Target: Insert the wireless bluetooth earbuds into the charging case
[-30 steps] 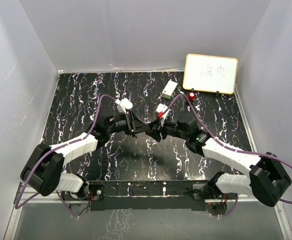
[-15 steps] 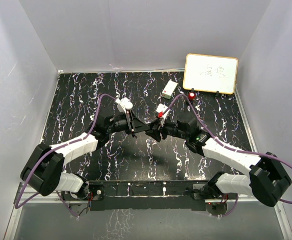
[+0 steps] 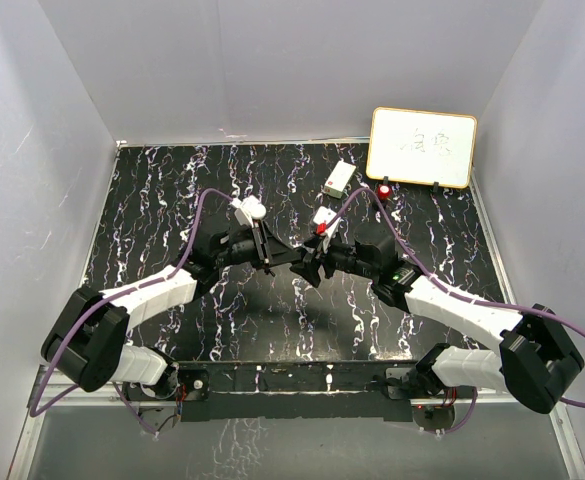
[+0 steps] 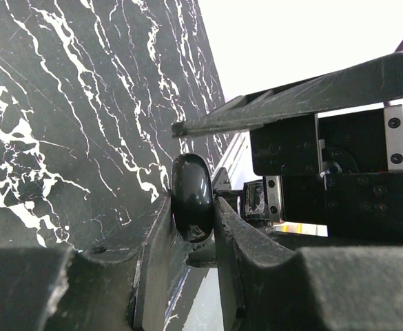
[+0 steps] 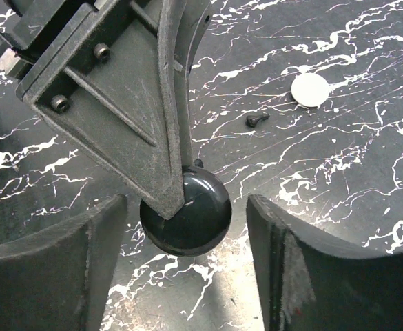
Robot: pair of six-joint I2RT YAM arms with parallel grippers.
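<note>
1. The black table [image 3: 172,200], veined with white marbling, fills my overhead view inside pale walls.
2. Both arms reach in from the near edge and meet near the middle of the table. The left arm [image 3: 147,290] comes from the left and the right arm [image 3: 452,300] from the right.
3. A whiteboard [image 3: 422,147] with faint writing stands at the far right corner. A small white box [image 3: 339,178] lies just left of it, and a small red object [image 3: 385,190] sits between them.
4. The left gripper [image 4: 191,215] is clamped tight on a glossy black puck [image 5: 187,219]. Its fingers [image 4: 156,241] press the puck's two flat faces, so its wrist camera sees the puck edge-on.
5. The right gripper [image 5: 185,198] is spread wide. Its fingers [image 5: 49,269] stand on either side of the puck with a clear gap on each side, touching nothing that I can see.
6. In the right wrist view a white round puck [image 5: 310,89] lies flat on the table, well beyond the grippers.
7. One black earbud [image 5: 256,119], a tiny stubby piece, lies loose on the table near the white puck, on its left, apart from both grippers. I cannot make out any other earbud in these views.
</note>
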